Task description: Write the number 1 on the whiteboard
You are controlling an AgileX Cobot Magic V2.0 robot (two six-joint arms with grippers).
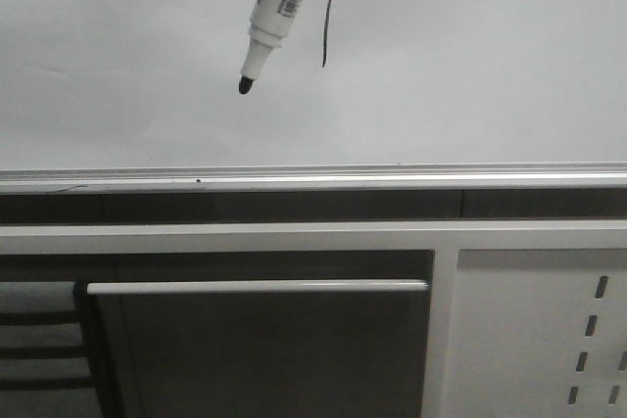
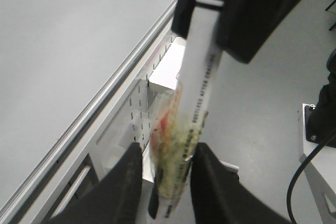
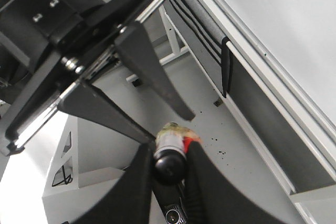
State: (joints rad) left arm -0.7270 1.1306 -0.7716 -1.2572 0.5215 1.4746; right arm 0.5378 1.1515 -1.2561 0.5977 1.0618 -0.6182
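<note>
The number 1 (image 1: pixel 325 29) stands as a thin dark stroke, near vertical and slightly curved, high on the whiteboard (image 1: pixel 118 66), close to its top edge as the front view frames it and a little right of the middle. The board's silver rail runs along its lower edge, well below the stroke. To my eye the figure is already drawn, so what remains is probably only to take the pen clear.

The marker (image 1: pixel 266 22) hangs just left of the stroke, tilted, its black tip (image 1: pixel 245 84) pointing down and to the left, lower than the foot of the stroke. Whether the tip touches the board cannot be told from the front view; it looks lifted off.

The risk from here is a stray mark: an uncapped tip this near the surface would leave a second line or smear the fresh stroke if the arm drifts toward the board or sideways to the right. The pen could also twist in its hold, since it is gripped at one end only.

The left wrist view shows the left gripper (image 2: pixel 164 179) with its jaws closed narrowly on the marker's barrel, over what looks like clear wrapping around it. The right wrist view shows the right gripper (image 3: pixel 169 174) with its jaws closed on the marker's black end cap, seen end-on; a second open gripper stands just beyond it.

Below the board sits a white slotted metal panel (image 1: pixel 588 340).
</note>
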